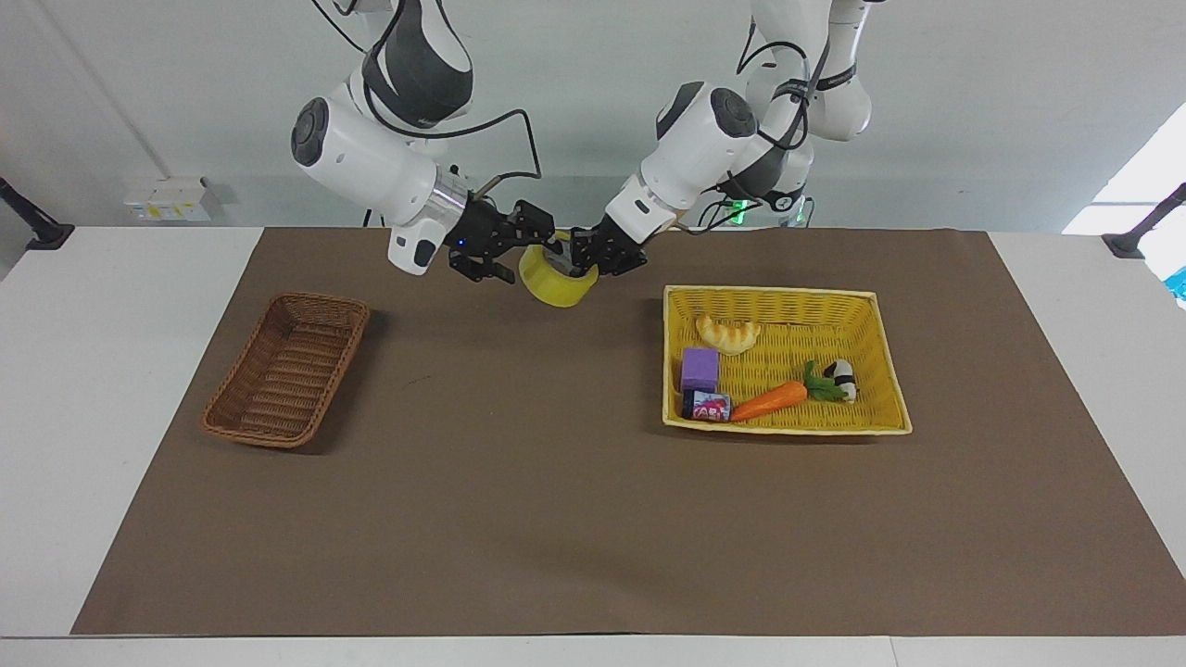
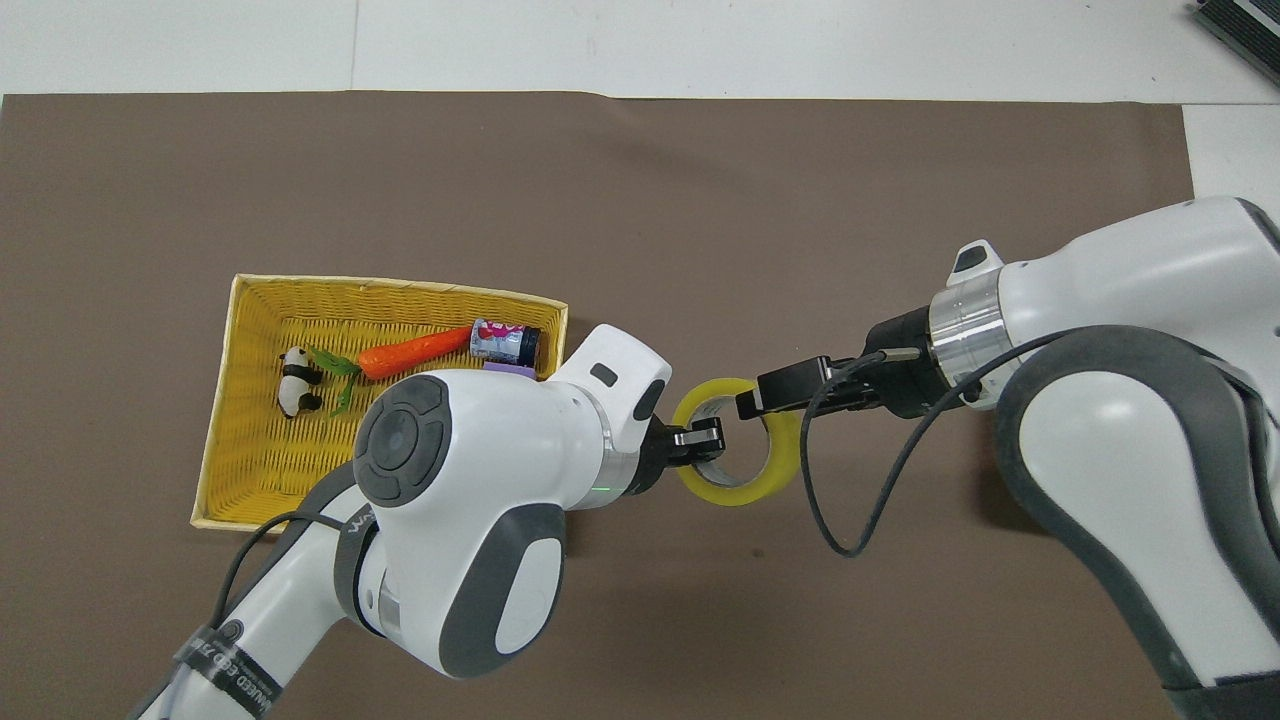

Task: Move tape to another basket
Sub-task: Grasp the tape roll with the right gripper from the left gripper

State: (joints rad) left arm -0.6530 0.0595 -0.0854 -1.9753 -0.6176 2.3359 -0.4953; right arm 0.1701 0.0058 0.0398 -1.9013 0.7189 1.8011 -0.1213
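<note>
Left claw [image 1: 582, 257] clamping together on the rim of the tape [image 1: 554, 281], holding the translucent yellow roll with its white core in the air over the brown mat [image 1: 519, 482], between the two baskets. Right claw [image 1: 519, 248] spreading wide apart, reaching the roll's other rim; touching or not, cannot tell. Small dark brown wicker basket [image 1: 285, 371] sitting empty toward the right arm's end of the desk [image 1: 56, 389]. Yellow woven tray basket [image 1: 788, 421] carrying a croissant [image 1: 728, 334], purple block [image 1: 700, 370], small can [image 1: 706, 406], carrot [image 1: 774, 399] and panda figure [image 1: 841, 378].
</note>
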